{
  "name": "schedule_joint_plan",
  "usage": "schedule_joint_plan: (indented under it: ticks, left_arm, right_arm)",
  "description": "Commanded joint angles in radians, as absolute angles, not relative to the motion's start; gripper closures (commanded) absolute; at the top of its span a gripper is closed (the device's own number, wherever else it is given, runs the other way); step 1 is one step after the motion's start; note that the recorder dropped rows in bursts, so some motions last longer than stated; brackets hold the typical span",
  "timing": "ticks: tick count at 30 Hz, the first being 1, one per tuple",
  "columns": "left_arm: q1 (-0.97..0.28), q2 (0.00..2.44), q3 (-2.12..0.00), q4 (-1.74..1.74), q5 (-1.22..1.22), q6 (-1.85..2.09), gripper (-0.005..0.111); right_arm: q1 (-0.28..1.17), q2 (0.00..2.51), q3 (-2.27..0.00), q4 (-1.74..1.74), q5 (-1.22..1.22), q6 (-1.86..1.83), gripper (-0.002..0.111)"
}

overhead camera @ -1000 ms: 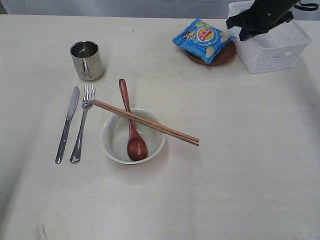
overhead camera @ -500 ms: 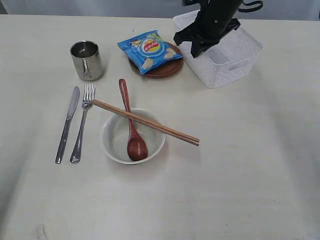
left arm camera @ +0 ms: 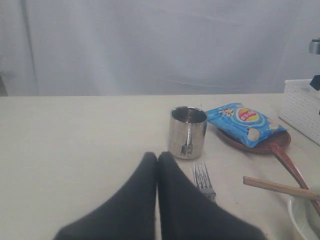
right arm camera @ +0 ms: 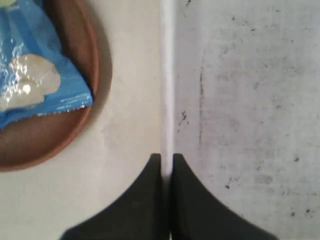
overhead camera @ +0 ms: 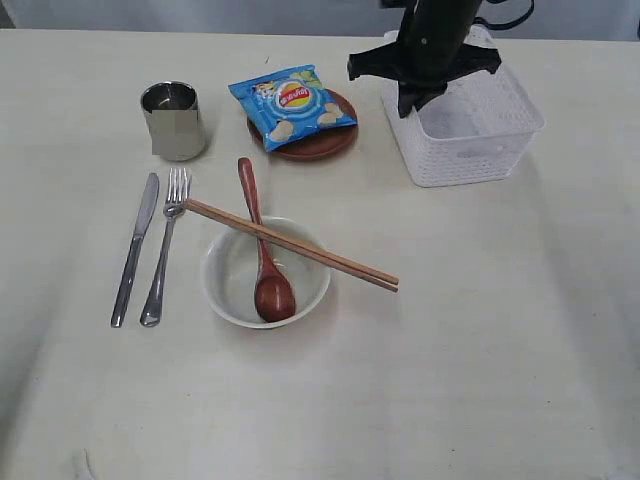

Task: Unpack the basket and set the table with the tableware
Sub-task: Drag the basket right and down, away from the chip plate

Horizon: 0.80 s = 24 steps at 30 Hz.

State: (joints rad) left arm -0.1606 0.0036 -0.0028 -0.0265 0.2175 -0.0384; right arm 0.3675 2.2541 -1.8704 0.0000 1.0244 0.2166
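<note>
Table [overhead camera: 480, 350] holds one mug [overhead camera: 174, 121], knife [overhead camera: 134, 250], fork [overhead camera: 165, 250], spoon [overhead camera: 262, 250], bowl [overhead camera: 225, 290], plate [overhead camera: 310, 145], two chopsticks [overhead camera: 330, 260]; right gripper [right arm camera: 166, 157] pinches the single basket [overhead camera: 470, 160] rim, left gripper [left arm camera: 157, 157] pressed together.

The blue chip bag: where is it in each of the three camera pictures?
Exterior view: chip bag upper middle, between mug and basket.
Left wrist view: chip bag next to the mug.
Right wrist view: chip bag beside the basket wall the right gripper pinches.
Shared landmark: the brown plate under it, seen in all three.
</note>
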Motion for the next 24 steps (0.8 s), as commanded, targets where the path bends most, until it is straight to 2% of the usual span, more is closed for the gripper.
schedule_joint_plan:
  ticks: [1, 24]
  left_arm:
    - [-0.162, 0.000, 0.000, -0.031, 0.211, -0.038, 0.107]
    - [-0.162, 0.000, 0.000, -0.031, 0.211, -0.038, 0.107]
  right_arm:
    - [0.374, 2.247, -1.870, 0.000, 0.951, 0.318, 0.109]
    - [0.376, 2.249, -1.870, 0.093, 0.950, 0.453, 0.109]
